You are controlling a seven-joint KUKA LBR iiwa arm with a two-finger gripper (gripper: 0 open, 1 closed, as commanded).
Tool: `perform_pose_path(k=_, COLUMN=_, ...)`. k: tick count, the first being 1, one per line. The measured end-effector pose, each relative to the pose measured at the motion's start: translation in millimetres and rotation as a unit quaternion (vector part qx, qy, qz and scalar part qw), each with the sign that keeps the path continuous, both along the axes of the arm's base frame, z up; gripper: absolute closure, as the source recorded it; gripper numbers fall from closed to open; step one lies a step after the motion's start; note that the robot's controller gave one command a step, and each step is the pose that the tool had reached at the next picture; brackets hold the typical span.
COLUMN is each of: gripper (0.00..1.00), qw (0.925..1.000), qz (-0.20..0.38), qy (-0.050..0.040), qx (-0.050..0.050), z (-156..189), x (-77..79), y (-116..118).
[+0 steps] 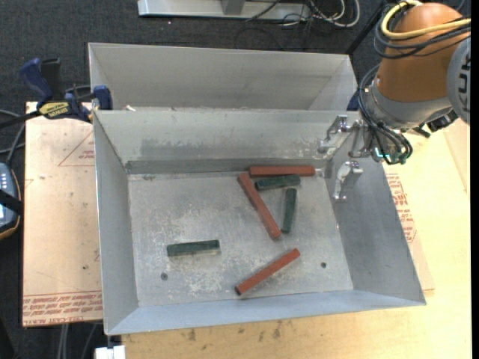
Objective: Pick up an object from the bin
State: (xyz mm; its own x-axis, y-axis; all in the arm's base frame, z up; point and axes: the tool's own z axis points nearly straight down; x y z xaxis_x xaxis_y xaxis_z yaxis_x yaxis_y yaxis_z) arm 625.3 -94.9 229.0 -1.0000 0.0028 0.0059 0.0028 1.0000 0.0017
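hovering over the bin's [372, 247] right wall, up by the back right corner of the floor, the gripper [338, 163] looks released: its two metal fingers [343, 182] stand apart w/ nothing between them. arm comes in from the right, orange cover + cables above the wrist. nearest thing is a red-brown bar [282, 171] lying flat along the floor's back edge, its right end just beside the gripper, apart from it as far as i can tell. a short dark green block [275, 183] lies touching that bar's front side. a 2nd red-brown bar [260, 205] runs diagonally from the back edge toward mid floor, and an upright-lying green block [288, 210] sits just beside its lower end, on the right. well apart from these, a 3rd red-brown bar [267, 271] lies tilted nr the front edge, and a lone green block [193, 248] lies flat on the floor's left half.
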Motion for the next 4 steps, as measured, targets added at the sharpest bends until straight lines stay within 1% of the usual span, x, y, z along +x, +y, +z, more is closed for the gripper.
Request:
perform_pose_path(k=1, gripper=0.00, qw=1.0000, qz=0.001, qy=-0.0041, qx=-0.001, z=4.9, x=1.5, y=0.3)
perform_pose_path(k=2, gripper=0.00, qw=0.9994, qz=0.033, qy=-0.0064, qx=-0.001, z=-37.0, x=-16.3, y=11.6)
perform_pose_path(k=3, gripper=0.00, qw=0.9976, qz=0.069, qy=-0.0065, qx=-0.001, z=-95.0, x=-9.1, y=16.0)
perform_pose_path(k=4, gripper=1.00, qw=0.9781, qz=0.208, qy=-0.0129, qx=-0.001, z=-150.5, x=21.3, y=14.1)
